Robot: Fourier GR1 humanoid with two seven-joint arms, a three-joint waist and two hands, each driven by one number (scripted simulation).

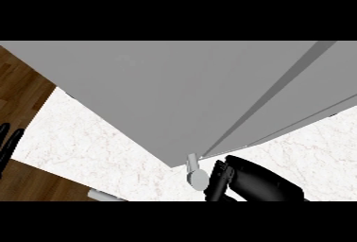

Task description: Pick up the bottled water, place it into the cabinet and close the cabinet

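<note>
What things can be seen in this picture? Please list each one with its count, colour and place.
cabinet: one, grey, fills the upper middle of the view, above the counter
cabinet handle: one, light grey, at the cabinet's lower corner
counter: one, white marbled, shows left and right of the cabinet
floor: one, brown wood, at the upper left and lower left
pale object: one, whitish grey, at the lower edge, cut off; cannot tell what it is
left robot hand: one, black, at the left edge, open and resting
right robot hand: one, black, low in the view, right beside the cabinet handle
</note>
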